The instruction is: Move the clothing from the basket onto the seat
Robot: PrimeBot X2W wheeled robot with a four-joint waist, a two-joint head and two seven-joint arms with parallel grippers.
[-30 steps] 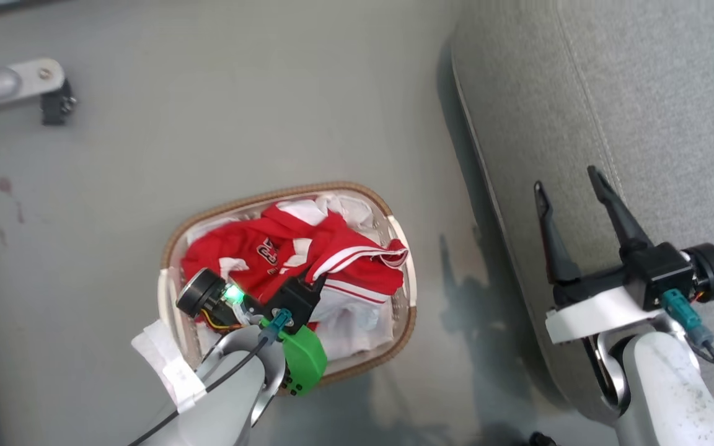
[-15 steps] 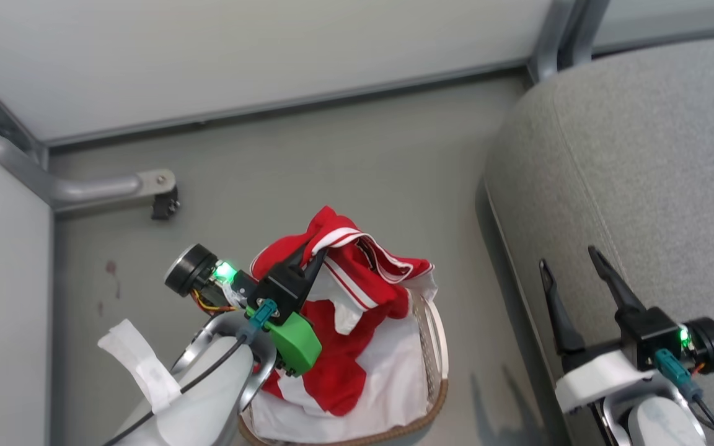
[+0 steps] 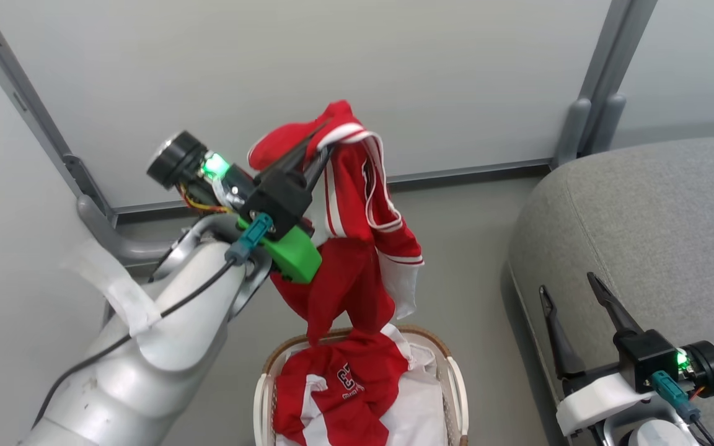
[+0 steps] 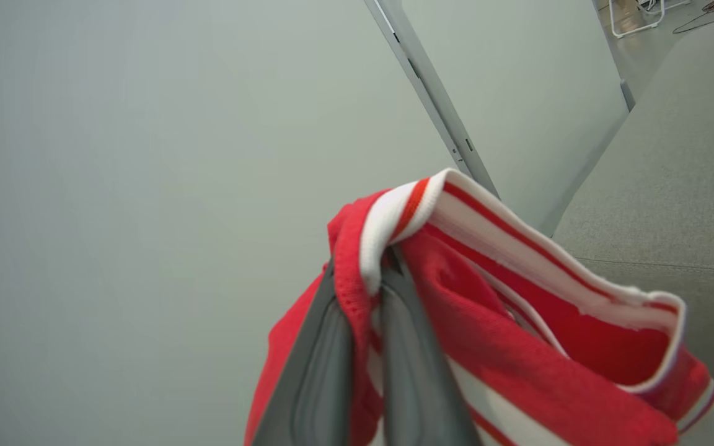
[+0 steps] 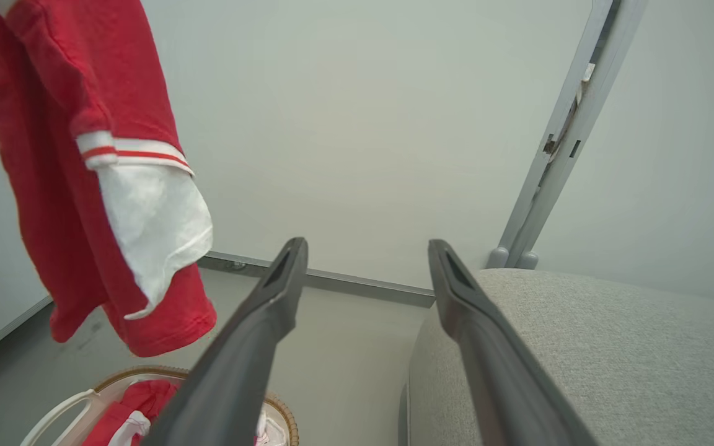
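Red, white-striped soft garment (image 3: 357, 204) hangs straight down from the left gripper (image 3: 323, 139), clamped on its banded edge; the grey woven seat (image 3: 642, 235) lies to that gripper's right. The numbered red garment (image 3: 338, 384) lies below in the white slotted basket (image 3: 458, 396). The right gripper (image 3: 566, 284) is apart, empty.

Lab-like partitioned test booth: plain pale wall panels (image 3: 146, 62) in grey metal framing (image 3: 600, 74), bare grey floor (image 3: 468, 248), one upholstered seat (image 3: 654, 210).
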